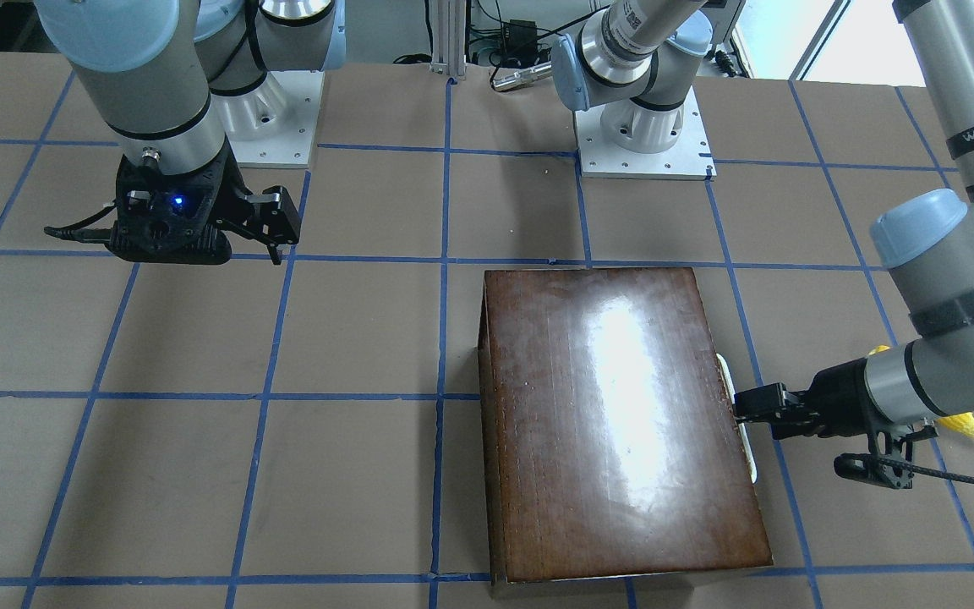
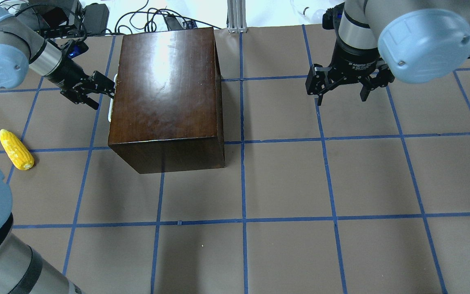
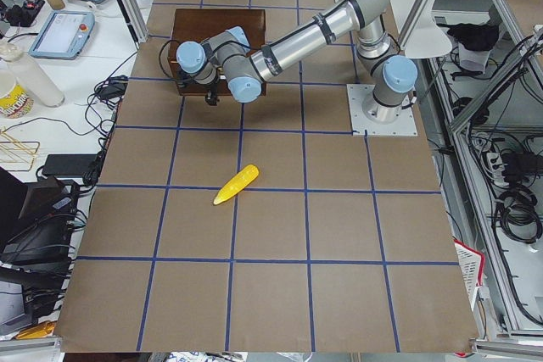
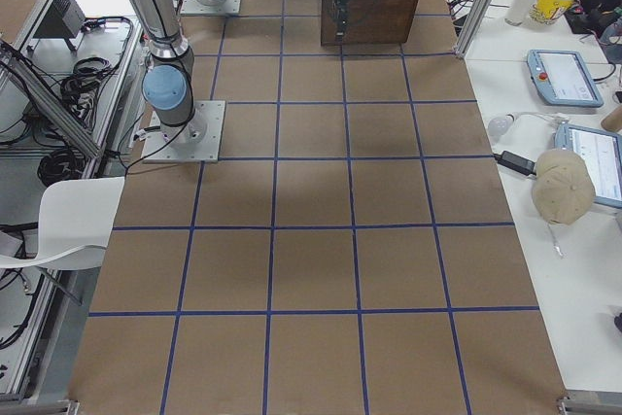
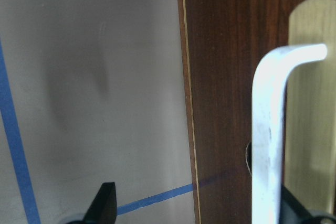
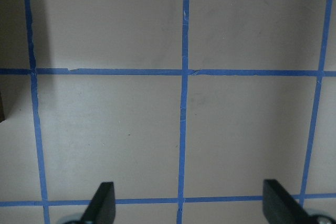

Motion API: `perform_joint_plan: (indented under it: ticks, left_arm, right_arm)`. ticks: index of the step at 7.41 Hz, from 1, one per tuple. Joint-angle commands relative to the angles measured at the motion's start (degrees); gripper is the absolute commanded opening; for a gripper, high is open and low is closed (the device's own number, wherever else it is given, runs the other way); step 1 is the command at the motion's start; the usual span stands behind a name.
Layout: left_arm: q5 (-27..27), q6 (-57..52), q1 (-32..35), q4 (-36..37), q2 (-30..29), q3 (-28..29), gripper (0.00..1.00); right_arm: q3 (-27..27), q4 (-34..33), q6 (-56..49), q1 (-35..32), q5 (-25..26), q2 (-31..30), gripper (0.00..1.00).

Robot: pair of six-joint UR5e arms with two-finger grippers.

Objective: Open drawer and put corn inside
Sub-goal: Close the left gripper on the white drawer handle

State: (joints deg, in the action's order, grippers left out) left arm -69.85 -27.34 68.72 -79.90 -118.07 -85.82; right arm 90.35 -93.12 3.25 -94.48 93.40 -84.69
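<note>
The handle (image 5: pixel 269 129) of the drawer (image 5: pixel 226 77) is straddled, not clamped, by the wide-open left gripper (image 2: pixel 104 96); the corn (image 2: pixel 16 149) is seen well behind it, untouched

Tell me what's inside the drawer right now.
Cannot be seen: the drawer is shut in the box, so its inside is hidden. The corn lies outside on the table. The left tool straddles the handle, open.
</note>
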Motion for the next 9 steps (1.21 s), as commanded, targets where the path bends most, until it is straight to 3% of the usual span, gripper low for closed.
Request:
perform_joint_plan:
  ticks: [1,9]
  left_arm:
    - [-0.46,-0.52,-0.17,0.01,0.03,0.56,1.00]
    - [-2.82,-7.27,-2.98,-0.08,0.12,0.92,1.00]
  right_arm:
    - [0.00,0.05,0.00,0.00,0.02,0.05,1.00]
    - [0.00,-0.04,0.00,0.00,0.02,0.05,1.00]
